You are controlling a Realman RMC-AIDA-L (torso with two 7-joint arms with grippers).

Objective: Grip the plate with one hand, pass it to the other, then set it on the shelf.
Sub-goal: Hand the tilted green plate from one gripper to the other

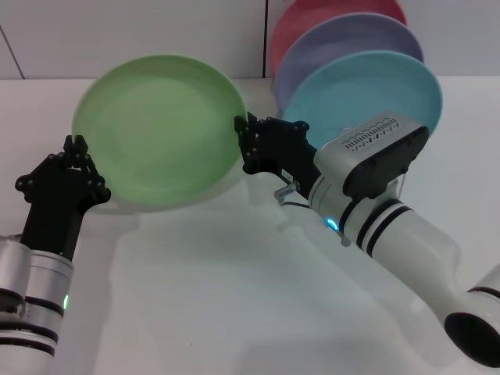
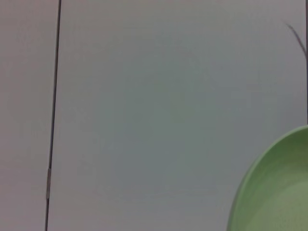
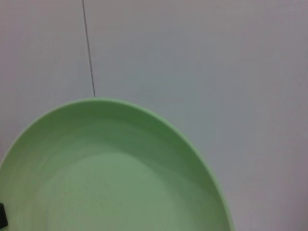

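Observation:
The light green plate (image 1: 160, 129) is held up above the table, tilted with its face toward me. My left gripper (image 1: 76, 147) is shut on its lower left rim. My right gripper (image 1: 244, 146) is at the plate's right rim, touching it. The plate's rim shows in the left wrist view (image 2: 274, 192), and the plate fills the lower part of the right wrist view (image 3: 110, 178). The wire shelf is hidden behind my right arm and the plates standing there.
At the back right, a turquoise-blue plate (image 1: 375, 90), a lavender plate (image 1: 344, 43) and a red plate (image 1: 312, 16) stand upright in a row. The white table (image 1: 219, 297) lies below the arms. A white wall is behind.

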